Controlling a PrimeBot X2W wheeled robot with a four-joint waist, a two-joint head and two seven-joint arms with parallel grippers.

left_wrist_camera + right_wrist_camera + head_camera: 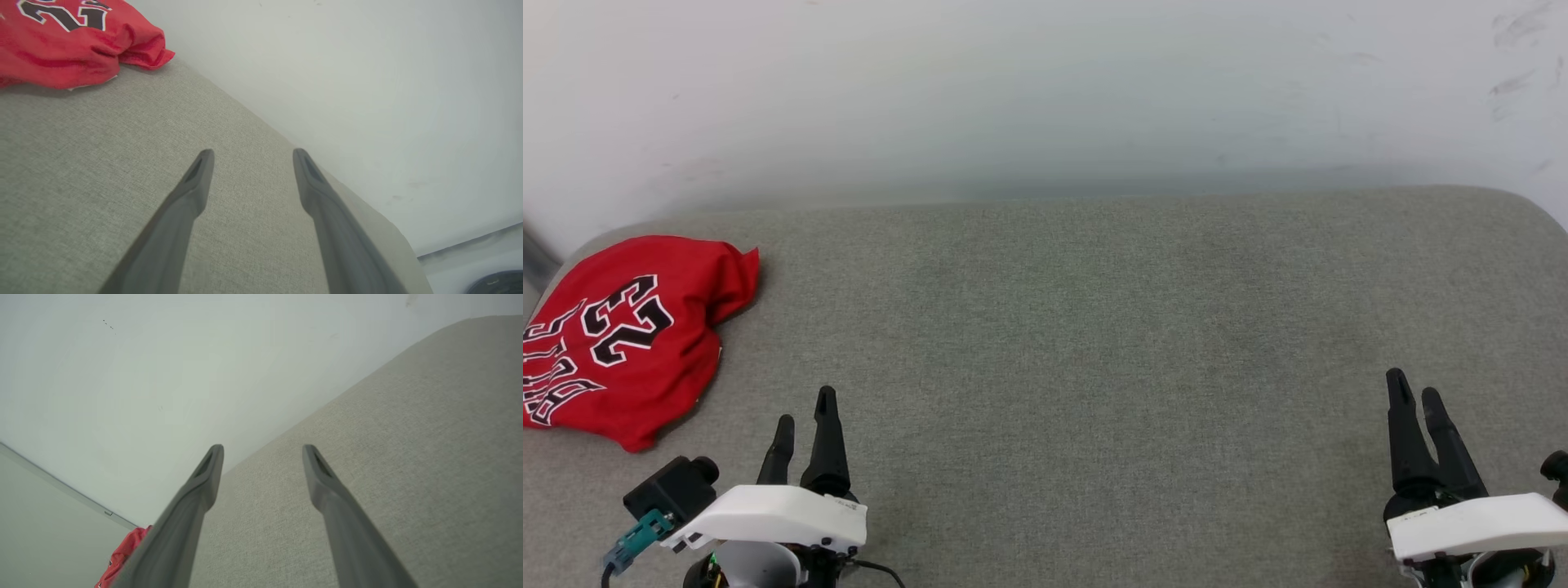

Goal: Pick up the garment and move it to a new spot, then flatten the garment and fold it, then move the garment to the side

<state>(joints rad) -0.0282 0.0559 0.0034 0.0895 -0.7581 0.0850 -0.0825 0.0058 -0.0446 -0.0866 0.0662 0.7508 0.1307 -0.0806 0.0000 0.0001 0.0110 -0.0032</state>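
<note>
The red garment [629, 335], with a black "23" and part of the lettering showing, lies bunched at the far left of the grey cushioned surface [1094, 343]. It also fills the upper left corner of the left wrist view as the garment [73, 41], and a red scrap of the garment [122, 555] peeks out at the lower left of the right wrist view. My left gripper [805, 408] hovers near the front, to the right of the garment and apart from it, open and empty. Far to the right my right gripper [1413, 388] is open and empty too.
A white wall [1045, 90] rises right behind the cushioned surface. The surface's rounded back corners show at left and right. A strip of floor and a dark round object [496, 283] appear past the surface's end in the left wrist view.
</note>
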